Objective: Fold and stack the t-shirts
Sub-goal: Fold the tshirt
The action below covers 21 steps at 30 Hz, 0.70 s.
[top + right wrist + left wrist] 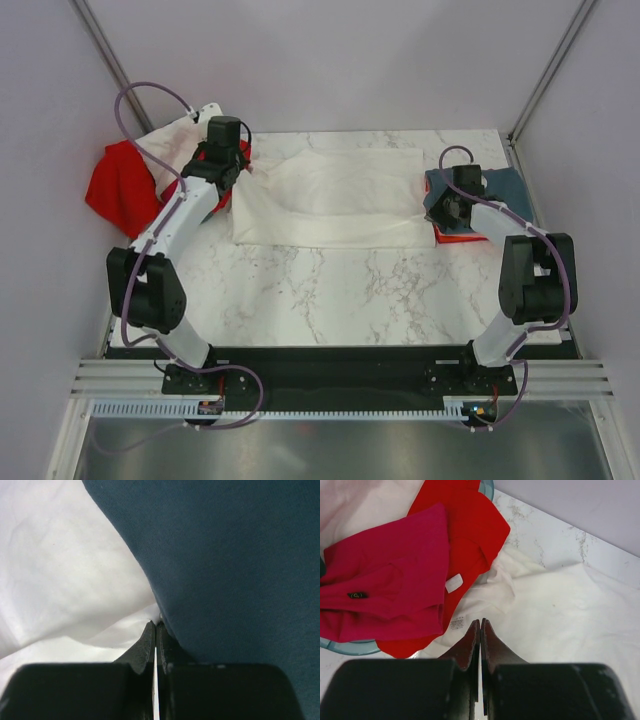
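Left hand [480, 625], right hand [156, 627] both clamped

1. This is a robot test booth in a lab, not a home.
2. Plain pale walls [350, 60] stand behind and beside the marble-look table [340, 290].
3. Metal rails [340, 385] along the table's near edge carry the left arm [180, 215] and the right arm [520, 270].

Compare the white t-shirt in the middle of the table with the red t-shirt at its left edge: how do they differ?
The white t-shirt lies spread flat on the table; the red t-shirt is bunched in a heap. The left gripper is shut on nothing and the right gripper is shut on the white one's end; neither holds the red one. The white one covers more area than the red one. Both are plain fabric.
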Tool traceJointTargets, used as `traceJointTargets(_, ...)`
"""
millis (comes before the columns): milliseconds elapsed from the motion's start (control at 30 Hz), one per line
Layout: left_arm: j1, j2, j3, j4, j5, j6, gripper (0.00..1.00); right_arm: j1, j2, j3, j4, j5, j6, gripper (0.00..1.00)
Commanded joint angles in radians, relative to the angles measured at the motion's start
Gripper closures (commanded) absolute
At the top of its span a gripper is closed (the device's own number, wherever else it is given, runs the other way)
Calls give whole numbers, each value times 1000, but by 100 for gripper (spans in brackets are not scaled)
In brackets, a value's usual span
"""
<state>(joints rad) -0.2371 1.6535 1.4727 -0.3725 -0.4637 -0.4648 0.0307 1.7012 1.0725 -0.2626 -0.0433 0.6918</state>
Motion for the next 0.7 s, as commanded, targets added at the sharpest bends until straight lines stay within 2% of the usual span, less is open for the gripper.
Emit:
traceJointTargets(0,1,23,66,75,3,54,98,2,-6,15,20,37,8,100)
traceJointTargets(300,-5,89,126,80,33,71,98,-8,-9,3,23,58,14,100)
traceJointTargets(467,-7,106,146,70,-16,72,98,-8,5,18,34,45,15,100)
traceJointTargets(667,-5,69,97,67,-67,60,98,-8,46,55,42,0,17,100)
